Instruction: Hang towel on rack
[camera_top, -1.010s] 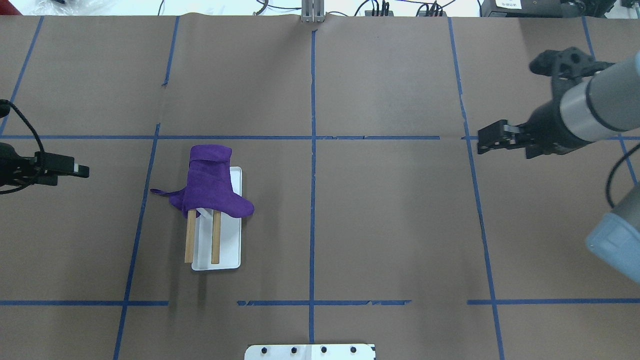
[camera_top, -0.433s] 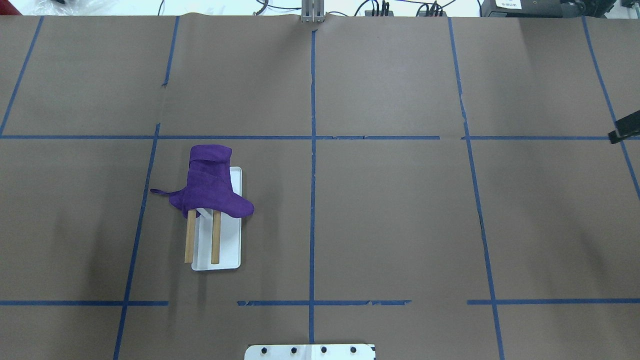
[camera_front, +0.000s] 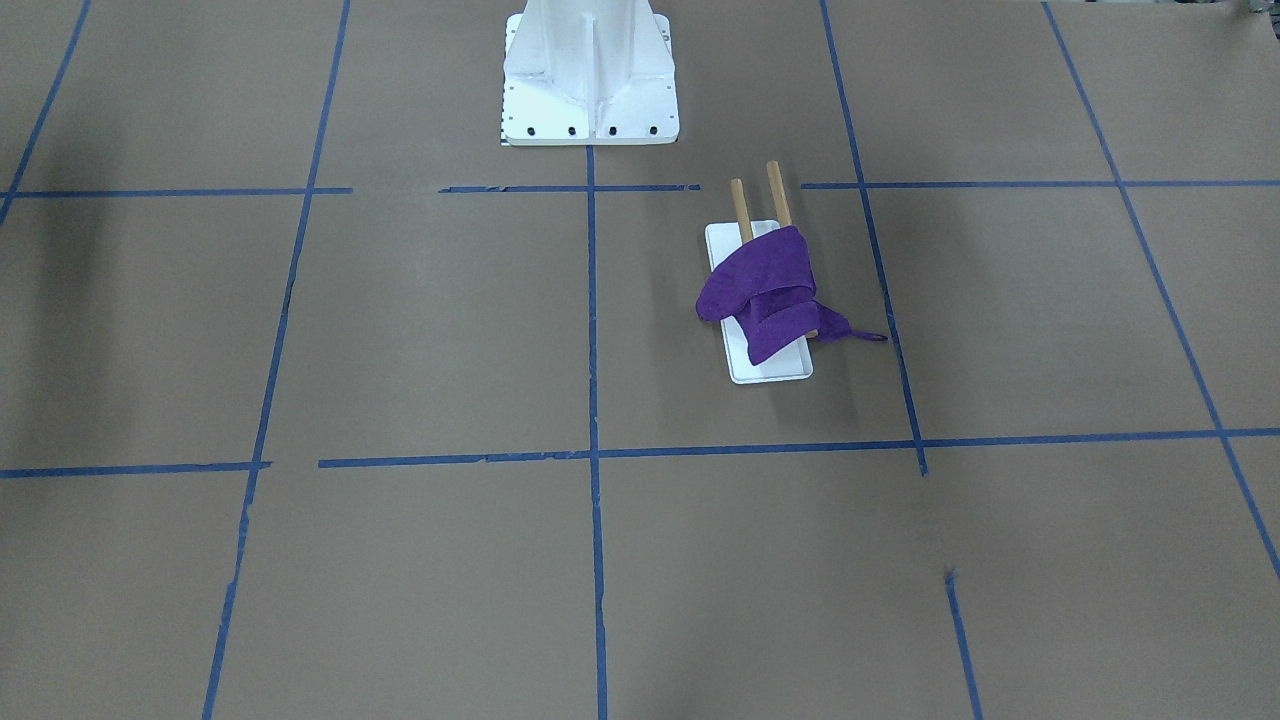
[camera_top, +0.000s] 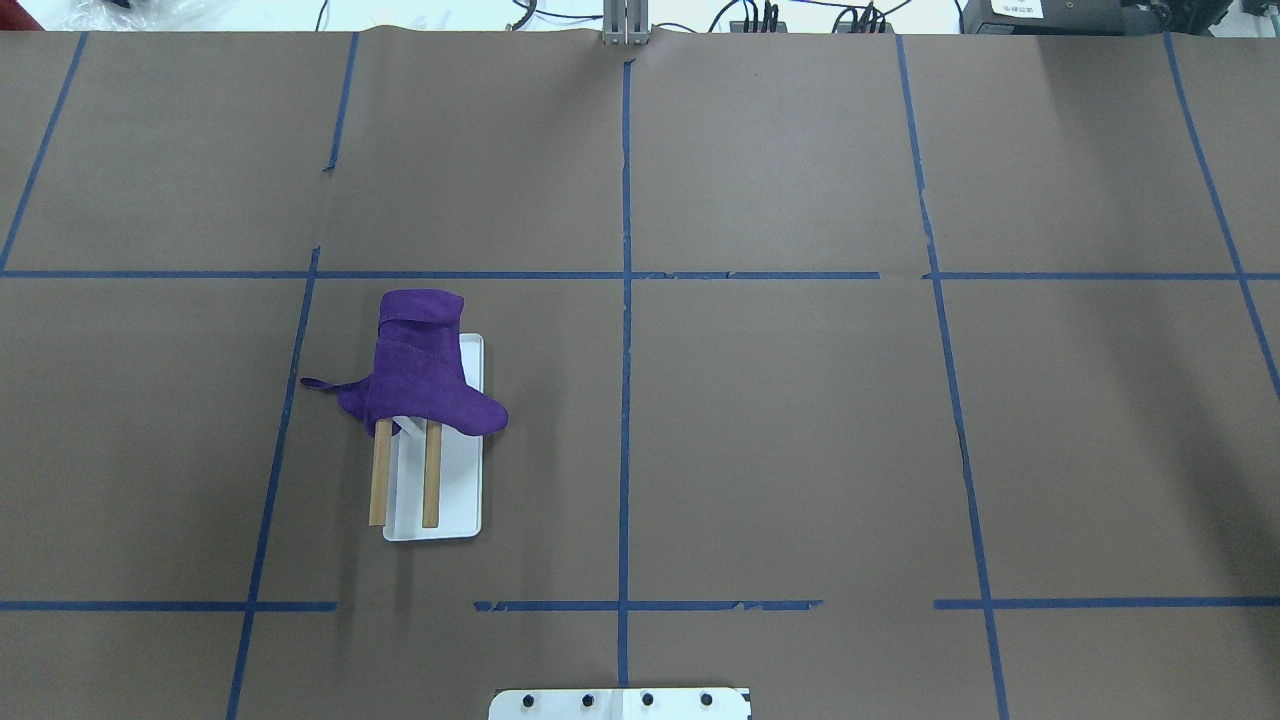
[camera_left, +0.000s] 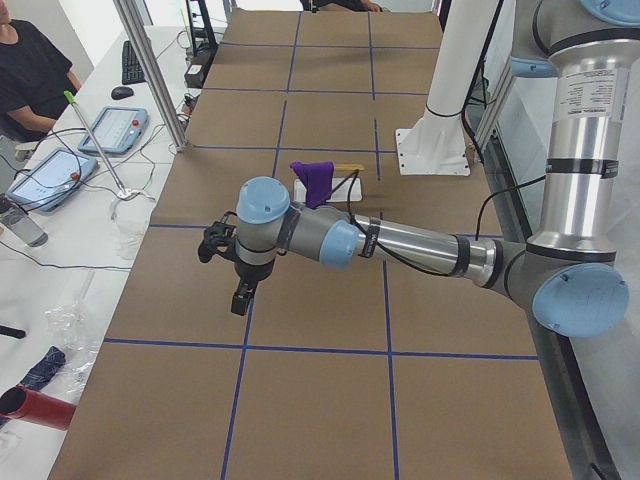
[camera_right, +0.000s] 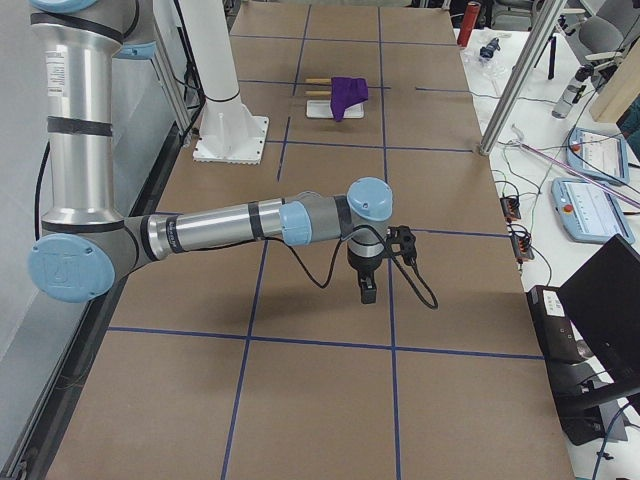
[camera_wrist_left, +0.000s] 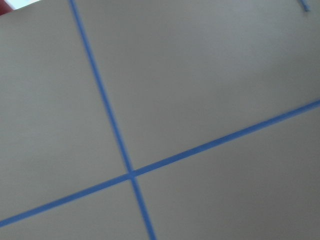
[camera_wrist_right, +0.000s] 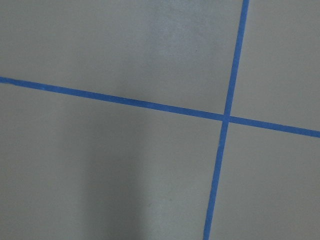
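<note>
The purple towel (camera_top: 420, 370) is draped over the far half of the rack's two wooden dowels (camera_top: 379, 480), its loop hanging off to the left. The rack's white base (camera_top: 460, 480) sits left of the table's middle. Towel (camera_front: 760, 290) and rack (camera_front: 770, 368) also show in the front view, and small in the side views (camera_left: 318, 180) (camera_right: 348, 92). My left gripper (camera_left: 241, 298) points down over the table's left end, far from the rack; I cannot tell whether it is open or shut. My right gripper (camera_right: 367, 292) points down over the right end; I cannot tell its state either.
The large white bolted pedestal (camera_front: 590, 70) stands at the robot's edge of the table. Blue tape lines (camera_top: 626, 300) grid the brown table cover. Both wrist views show little but table and tape. Operators' devices and poles (camera_left: 150, 70) stand beyond the table's far edge.
Both arms have drawn out of the overhead view, the left one to the left, the right one to the right. Towel and rack have not moved.
</note>
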